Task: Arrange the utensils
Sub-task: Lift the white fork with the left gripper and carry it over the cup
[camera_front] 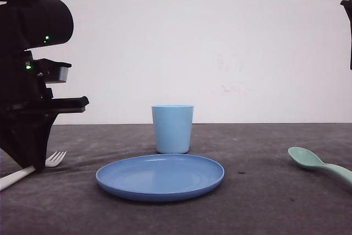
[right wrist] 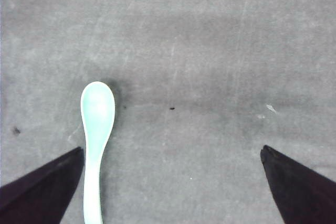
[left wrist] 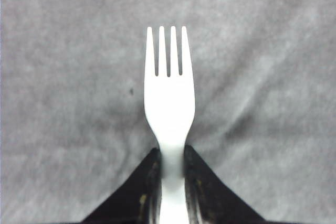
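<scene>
The white fork (left wrist: 169, 103) points its four tines away from my left gripper (left wrist: 170, 157), which is shut on the neck of its handle. In the front view the fork (camera_front: 54, 159) sits low at the table's left, under the black left arm, with my left gripper (camera_front: 34, 166) on it. The mint-green spoon (camera_front: 314, 162) lies on the dark table at the right. From the right wrist, the spoon (right wrist: 97, 114) lies just inside one finger (right wrist: 47, 182) of my right gripper (right wrist: 172, 153), which hangs open above the table, holding nothing.
A round blue plate (camera_front: 159, 177) lies at the table's middle front. A light blue cup (camera_front: 172, 129) stands upright just behind it. A piece of the right arm (camera_front: 347, 26) shows at the upper right edge. A white wall closes the back.
</scene>
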`<state>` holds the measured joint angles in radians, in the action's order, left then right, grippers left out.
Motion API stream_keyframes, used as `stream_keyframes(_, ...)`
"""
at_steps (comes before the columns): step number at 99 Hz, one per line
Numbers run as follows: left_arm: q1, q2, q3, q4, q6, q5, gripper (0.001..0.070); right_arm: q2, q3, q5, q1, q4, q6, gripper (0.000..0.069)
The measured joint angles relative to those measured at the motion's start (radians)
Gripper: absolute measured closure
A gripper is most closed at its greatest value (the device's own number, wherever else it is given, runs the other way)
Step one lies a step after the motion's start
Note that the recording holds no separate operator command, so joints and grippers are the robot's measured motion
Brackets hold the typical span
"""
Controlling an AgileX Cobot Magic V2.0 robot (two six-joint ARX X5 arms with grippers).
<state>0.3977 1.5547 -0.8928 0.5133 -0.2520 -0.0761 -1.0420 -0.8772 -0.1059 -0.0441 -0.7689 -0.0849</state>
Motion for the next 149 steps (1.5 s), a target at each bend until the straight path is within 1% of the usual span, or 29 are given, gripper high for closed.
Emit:
stream_keyframes(12, 0.011, -0.016, 0.000, -0.040, 0.000, 0.000, 0.0674, 0.000, 0.000, 0.000, 0.000, 0.000, 0.000, 0.0011)
stream_keyframes(24, 0.026, -0.084, -0.005, -0.080, 0.000, 0.005, 0.0675, 0.000, 0.000, 0.000, 0.000, 0.000, 0.000, 0.0011)
stream_keyframes(35, 0.033, -0.142, -0.037, -0.138, 0.000, 0.032, 0.0675, 0.000, 0.000, 0.000, 0.000, 0.000, 0.000, 0.0011)
stream_keyframes(51, 0.042, -0.226, -0.055, -0.316, 0.001, 0.128, 0.0675, 0.000, 0.000, 0.000, 0.000, 0.000, 0.000, 0.0011)
stream_keyframes(61, 0.045, -0.243, -0.055, -0.463, 0.002, 0.188, 0.0675, 0.000, 0.000, 0.000, 0.000, 0.000, 0.000, 0.0011)
stream_keyframes(66, 0.045, -0.243, -0.055, -0.532, 0.004, 0.207, 0.0675, 0.000, 0.000, 0.000, 0.000, 0.000, 0.000, 0.0011)
stream_keyframes(77, 0.046, -0.238, -0.055, -0.670, 0.012, 0.211, 0.0675, 0.000, 0.000, 0.000, 0.000, 0.000, 0.000, 0.0011)
stream_keyframes(85, 0.048, -0.217, -0.055, -0.753, 0.020, 0.211, 0.0673, 0.000, 0.000, 0.000, 0.000, 0.000, 0.000, 0.0011)
stream_keyframes(105, 0.058, -0.090, -0.055, -0.920, 0.023, 0.211, 0.0673, 0.000, 0.000, 0.000, 0.000, 0.000, 0.000, 0.0011)
stream_keyframes(121, 0.079, 0.027, -0.055, -1.116, 0.023, 0.215, 0.0673, 0.000, 0.000, 0.000, 0.000, 0.000, 0.000, 0.0011)
stream_keyframes(133, 0.093, 0.119, -0.055, -1.251, 0.023, 0.243, 0.0673, 0.000, 0.000, 0.000, 0.000, 0.000, -0.001, 0.0011)
stream_keyframes(138, 0.098, 0.157, -0.055, -1.303, 0.024, 0.266, 0.0673, 0.000, 0.000, 0.000, 0.000, 0.000, -0.001, 0.0011)
stream_keyframes(143, 0.105, 0.191, -0.055, -1.337, 0.026, 0.286, 0.0673, 0.000, 0.000, 0.000, 0.000, 0.000, -0.001, 0.0011)
stream_keyframes(149, 0.116, 0.225, -0.055, -1.356, 0.035, 0.291, 0.0673, 0.000, 0.000, 0.000, 0.000, 0.000, -0.001, 0.0011)
